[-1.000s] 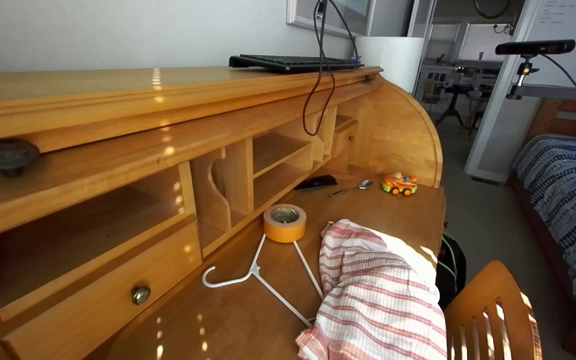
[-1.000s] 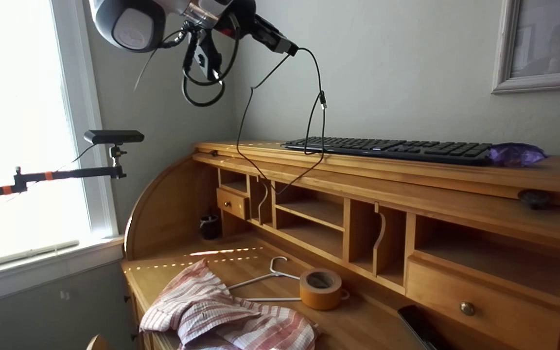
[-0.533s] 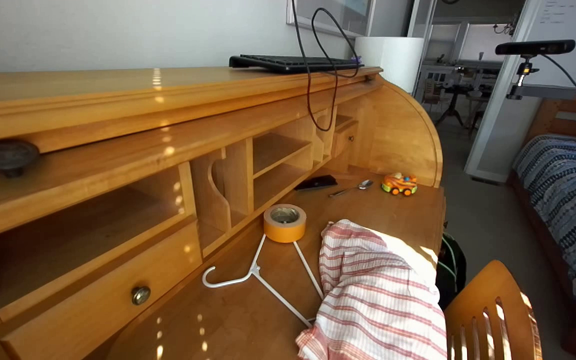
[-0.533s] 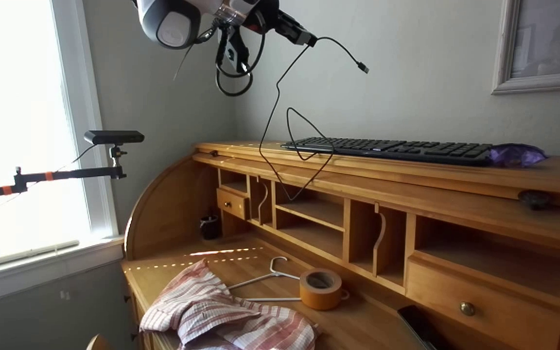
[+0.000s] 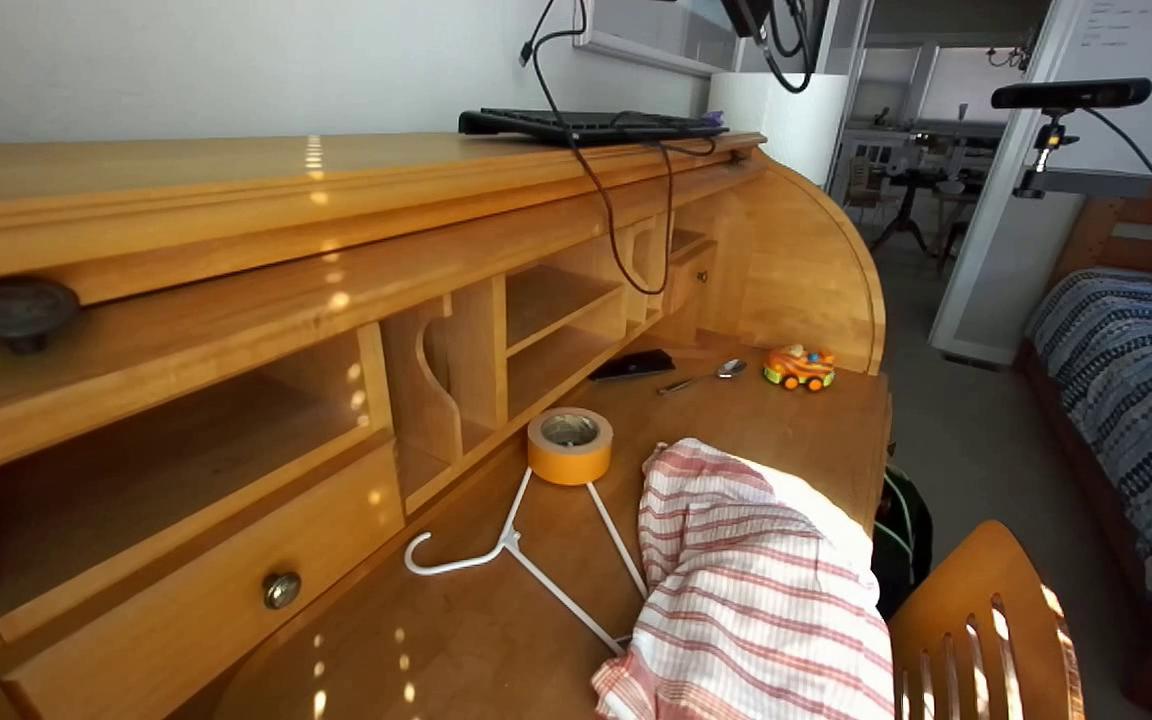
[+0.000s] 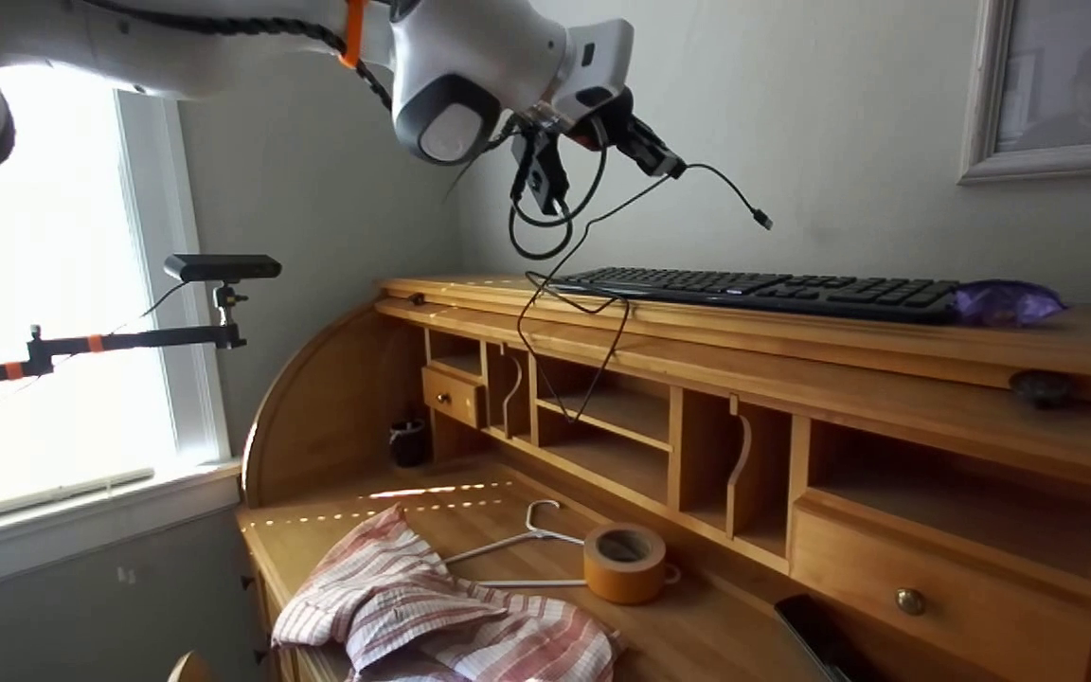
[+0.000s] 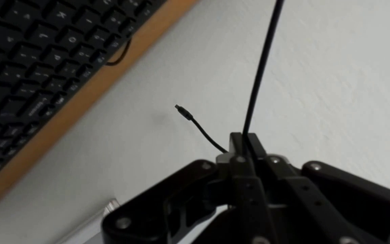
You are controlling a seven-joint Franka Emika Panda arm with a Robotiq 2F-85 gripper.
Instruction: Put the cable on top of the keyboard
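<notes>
Holds the cable [image 7: 261, 67] pinched between the fingertips of the gripper [image 7: 245, 137], higher than the keyboard [image 6: 763, 292], with a long loop [image 5: 651, 292] hanging in front of the desk [image 6: 896, 365]

Risks losing it over the desk's edge on release, probably dragged down by that loop's weight; risks a snag on the keyboard's corner, if swung low

Cannot tell touching from mere overlap between cable and keyboard in both exterior views, nor trace the thin strand [image 7: 123, 56] behind the keyboard in the wrist view, nor find the far end
</notes>
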